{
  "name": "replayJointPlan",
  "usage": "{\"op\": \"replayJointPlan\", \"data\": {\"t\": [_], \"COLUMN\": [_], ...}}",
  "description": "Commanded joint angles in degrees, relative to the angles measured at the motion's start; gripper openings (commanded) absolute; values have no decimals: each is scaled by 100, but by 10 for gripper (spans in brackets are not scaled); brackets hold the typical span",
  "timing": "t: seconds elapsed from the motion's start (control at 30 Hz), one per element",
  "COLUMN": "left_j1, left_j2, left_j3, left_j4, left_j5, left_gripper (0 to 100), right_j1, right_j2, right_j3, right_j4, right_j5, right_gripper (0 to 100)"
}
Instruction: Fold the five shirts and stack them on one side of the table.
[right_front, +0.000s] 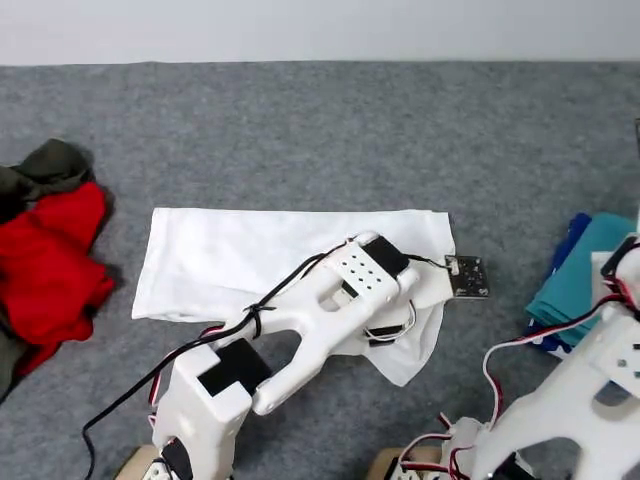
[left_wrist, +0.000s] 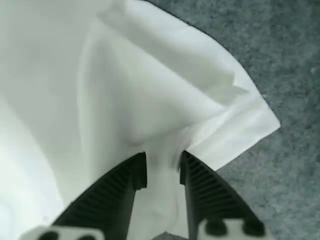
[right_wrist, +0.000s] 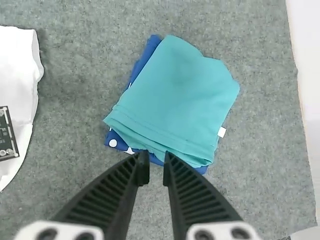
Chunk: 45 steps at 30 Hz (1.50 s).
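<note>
1. High view, far left: a red shirt (right_front: 50, 260) and a dark olive one (right_front: 45, 170) lie crumpled together in a heap, unfolded. By my count that leaves two to go.
2. Moving to the middle, the white shirt (right_front: 250, 260) is spread on the grey table (right_front: 350, 130), its right end rumpled under my left arm (right_front: 300, 320). From above the arm hides the jaws. The left wrist view settles it: left gripper (left_wrist: 163, 167) is part open over the white cloth.
3. That bite looks thin to me. A quick pull could slip the cloth free, or drag the whole shirt and skew the fold already laid.
4. At the shirt's right edge sits a small circuit board (right_front: 467, 277). I'd guess a lifted hem could snag on it.
5. On the right, a teal shirt (right_wrist: 175, 100) lies folded on a blue one (right_wrist: 120, 141). The high view has this stack half behind my right arm, while the right wrist view shows it whole and tidy. Right gripper (right_wrist: 154, 167) hovers high above the stack, jaws drawn nearly together with nothing between them
</note>
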Motion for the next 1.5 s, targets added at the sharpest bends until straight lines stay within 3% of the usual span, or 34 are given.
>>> {"op": "replayJointPlan", "data": {"t": [0.0,0.4,0.73,1.03,1.23,1.47], "left_j1": [-132,-677,167,-114,-299,-202], "left_j2": [-105,-53,-53,879,1486,1530], "left_j3": [-295,-1305,-1279,-1253,-1851,-2457], "left_j4": [53,440,1248,589,870,1459], "left_j5": [0,-9,-141,-123,-123,-167], "left_gripper": [115,119,119,155,158,69], "right_j1": [75,75,75,101,101,92], "right_j2": [-127,-136,-145,-145,-145,-145], "right_j3": [0,396,457,457,475,475], "right_j4": [224,224,215,215,215,215], "right_j5": [-18,-26,-26,-26,-26,-26], "right_gripper": [64,64,64,64,64,64]}}
